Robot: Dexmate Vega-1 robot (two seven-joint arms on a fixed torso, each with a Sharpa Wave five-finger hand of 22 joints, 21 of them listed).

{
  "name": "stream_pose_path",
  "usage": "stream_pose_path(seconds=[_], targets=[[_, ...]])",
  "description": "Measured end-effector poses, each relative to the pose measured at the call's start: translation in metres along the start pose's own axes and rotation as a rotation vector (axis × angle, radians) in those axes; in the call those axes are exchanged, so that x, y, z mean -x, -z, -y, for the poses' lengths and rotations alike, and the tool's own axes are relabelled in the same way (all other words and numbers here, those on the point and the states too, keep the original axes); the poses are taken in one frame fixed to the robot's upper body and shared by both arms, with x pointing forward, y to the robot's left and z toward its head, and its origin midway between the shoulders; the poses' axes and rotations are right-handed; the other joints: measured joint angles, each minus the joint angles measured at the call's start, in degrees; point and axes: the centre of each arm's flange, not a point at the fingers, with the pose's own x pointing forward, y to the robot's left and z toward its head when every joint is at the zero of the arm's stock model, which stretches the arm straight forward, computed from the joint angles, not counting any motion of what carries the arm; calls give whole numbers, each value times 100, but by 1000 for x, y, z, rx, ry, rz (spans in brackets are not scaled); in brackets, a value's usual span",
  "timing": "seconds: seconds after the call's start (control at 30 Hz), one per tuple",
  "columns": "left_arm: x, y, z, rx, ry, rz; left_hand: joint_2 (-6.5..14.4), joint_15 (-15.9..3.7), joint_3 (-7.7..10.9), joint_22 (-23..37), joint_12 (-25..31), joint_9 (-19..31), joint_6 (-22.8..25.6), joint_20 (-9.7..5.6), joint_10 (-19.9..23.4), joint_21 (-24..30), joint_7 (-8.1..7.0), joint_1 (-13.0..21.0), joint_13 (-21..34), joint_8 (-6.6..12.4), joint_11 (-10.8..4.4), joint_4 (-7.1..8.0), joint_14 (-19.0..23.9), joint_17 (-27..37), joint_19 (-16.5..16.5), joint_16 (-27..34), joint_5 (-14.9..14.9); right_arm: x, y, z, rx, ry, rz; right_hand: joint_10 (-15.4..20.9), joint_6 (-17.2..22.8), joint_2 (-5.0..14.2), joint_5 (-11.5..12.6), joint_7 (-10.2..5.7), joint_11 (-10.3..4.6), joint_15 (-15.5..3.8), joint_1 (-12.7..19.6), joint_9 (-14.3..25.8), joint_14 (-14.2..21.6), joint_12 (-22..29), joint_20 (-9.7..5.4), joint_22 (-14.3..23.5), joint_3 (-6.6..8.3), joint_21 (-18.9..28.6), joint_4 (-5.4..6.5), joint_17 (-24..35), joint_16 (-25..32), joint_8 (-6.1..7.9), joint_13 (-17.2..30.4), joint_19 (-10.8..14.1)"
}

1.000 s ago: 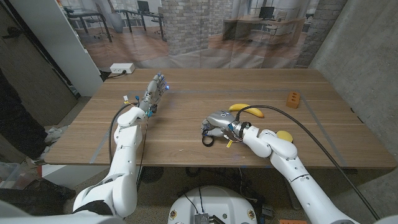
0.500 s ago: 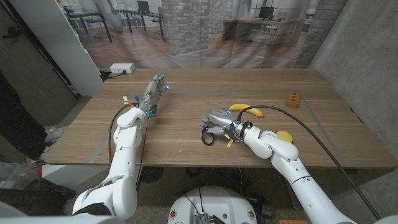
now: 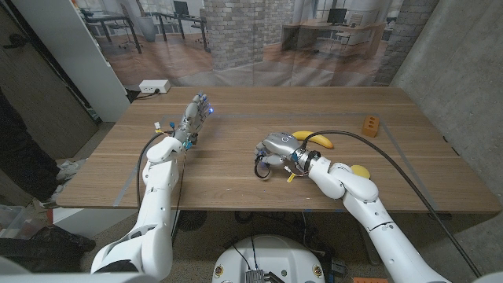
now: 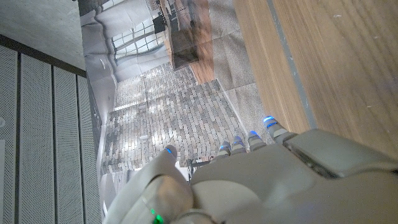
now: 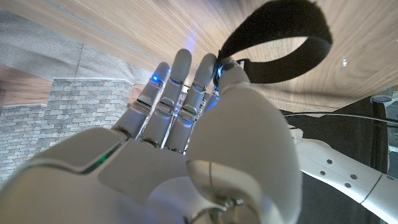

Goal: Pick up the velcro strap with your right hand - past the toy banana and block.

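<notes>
My right hand (image 3: pixel 277 148) hovers just above the middle of the table and pinches a black velcro strap (image 3: pixel 262 170), which hangs as a loop below its fingers. In the right wrist view the strap (image 5: pixel 280 37) curls out from between the thumb and a finger of the right hand (image 5: pixel 199 130). The yellow toy banana (image 3: pixel 317 139) lies just behind that hand, partly hidden by it. An orange block (image 3: pixel 370 125) sits farther back on the right. My left hand (image 3: pixel 194 115) is held up at the far left with fingers extended, holding nothing; the left wrist view shows its palm side.
A yellow object (image 3: pixel 359 170) lies beside my right forearm. A black cable (image 3: pixel 409 185) arcs over the right side of the table. A white box (image 3: pixel 154 86) sits off the far left corner. A person in dark clothes (image 3: pixel 16 149) stands at the left edge.
My right hand has lifted slightly with the strap hanging from its fingers. The left arm has stayed still.
</notes>
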Motion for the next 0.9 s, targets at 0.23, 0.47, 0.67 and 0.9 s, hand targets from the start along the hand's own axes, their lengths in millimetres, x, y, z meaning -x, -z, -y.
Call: stream_pose_path(seconds=[0.23,0.47,0.67,0.9], targets=[[3,-1,0,0,-1,4,0,0,0,0,0,0,0,0,0,0,0,0,0,0,0,0,0,0,0,0,0,0,1,7,11,19,-1,-1,0,0,-47,0,1,-19,1,0,19,0,0,-15,0,0,0,23,-42,8,-8,0],[4,-2,0,-1,-1,8,0,0,1,-1,0,0,0,0,0,-8,0,0,0,0,0,1,0,0,0,0,0,0,3,13,19,45,-8,-2,0,22,-66,0,2,-20,23,0,41,-1,0,-16,-1,45,-1,50,-85,13,-11,0],[6,-3,0,0,-3,12,0,0,-8,0,0,0,0,0,0,-22,0,0,0,0,0,-8,0,0,0,0,0,-1,4,18,23,69,-13,18,0,21,-93,0,23,-40,24,0,61,-1,0,-16,-1,45,-1,66,-128,14,-14,0],[7,-2,0,3,-5,14,0,0,-14,0,0,0,0,0,0,-22,0,0,0,0,0,-14,0,0,0,0,0,-1,6,24,26,95,-22,17,0,19,-94,0,23,-39,26,-2,60,-1,0,-15,-26,78,9,100,-150,14,-9,-1]])
